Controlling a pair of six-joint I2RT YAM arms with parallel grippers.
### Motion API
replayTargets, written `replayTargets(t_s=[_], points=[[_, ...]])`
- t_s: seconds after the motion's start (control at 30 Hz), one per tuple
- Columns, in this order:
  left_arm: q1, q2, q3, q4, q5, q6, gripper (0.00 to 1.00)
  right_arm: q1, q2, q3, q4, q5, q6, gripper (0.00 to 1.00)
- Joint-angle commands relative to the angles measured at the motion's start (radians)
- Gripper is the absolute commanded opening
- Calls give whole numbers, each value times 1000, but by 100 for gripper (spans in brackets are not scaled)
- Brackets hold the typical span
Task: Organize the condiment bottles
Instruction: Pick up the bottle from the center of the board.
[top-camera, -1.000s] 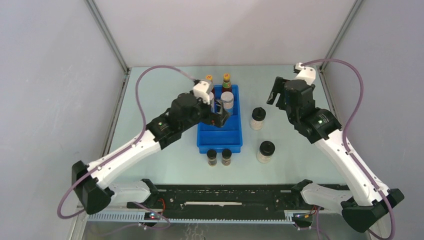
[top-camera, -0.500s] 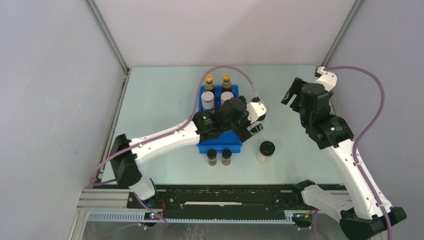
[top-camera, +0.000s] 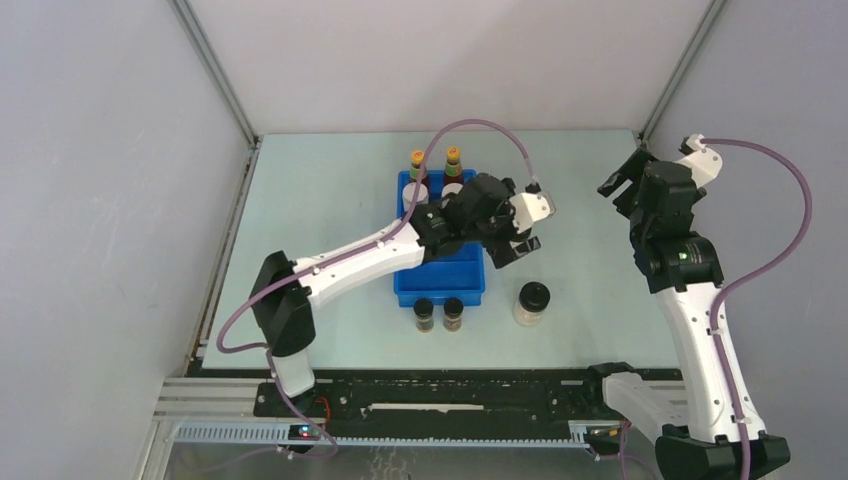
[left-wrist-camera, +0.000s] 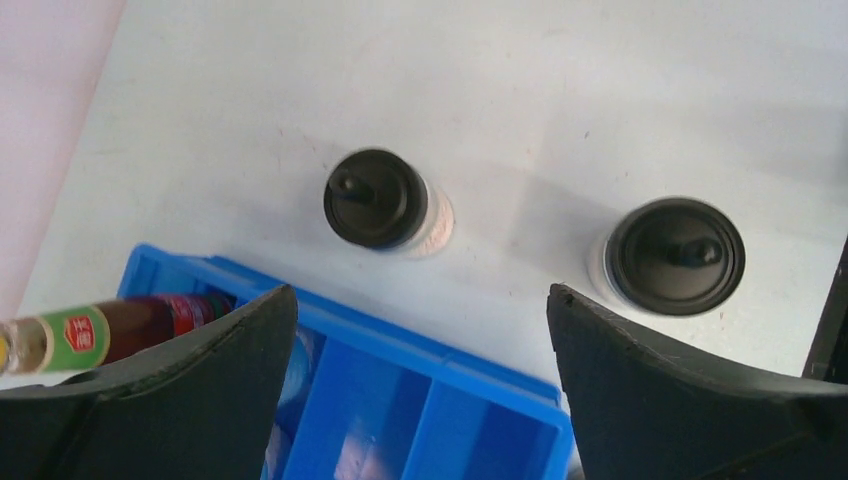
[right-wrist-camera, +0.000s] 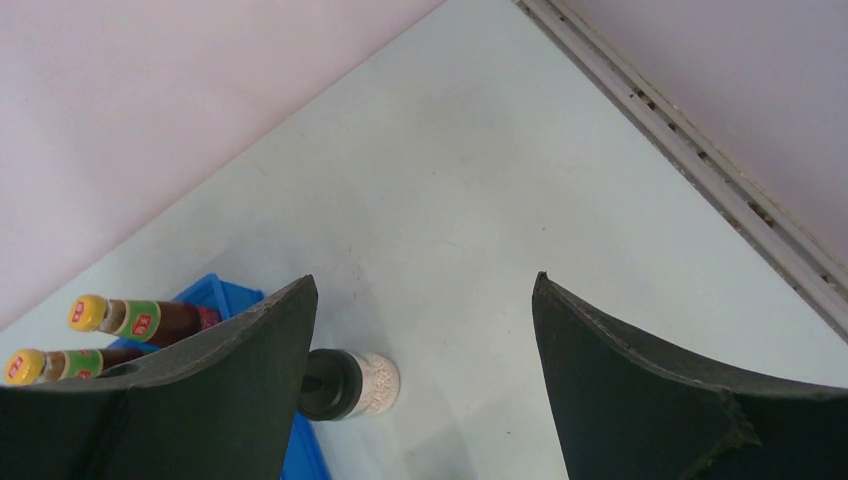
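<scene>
Two red sauce bottles with yellow caps stand at the far end of the blue tray. Behind my left arm, two grey-lidded jars are partly hidden. Two tiny dark jars stand in front of the tray. One pale black-lidded jar stands right of the tray. The other is hidden under my left gripper in the top view. My left gripper is open and empty over the tray's right edge. My right gripper is open and empty, far right.
The tray's near compartments hold no bottles. A metal frame rail runs along the table's right edge beside my right gripper. Grey walls close the table at the back and sides.
My left arm has swung right across the tray and now covers the far black-lidded jar in the top view. My right arm has drawn back to the right.
</scene>
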Motion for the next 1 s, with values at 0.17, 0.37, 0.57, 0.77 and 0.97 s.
replayTargets(t_s=[0.17,0.37,0.57,0.77,0.97], points=[[102,103,155,92,284,-32,98,-87,-19,-40,122,-71,59,87],[153,192,230,110,363,-71,99,-96,3,-40,166,-89,71,87],[176,229,229,134,379,-82,99,-96,15,-39,193,-99,69,87],[197,254,225,144,387,-85,99,-96,26,-40,207,-113,70,87],[202,283,227,139,391,-85,100,-95,26,-53,230,-125,70,86]])
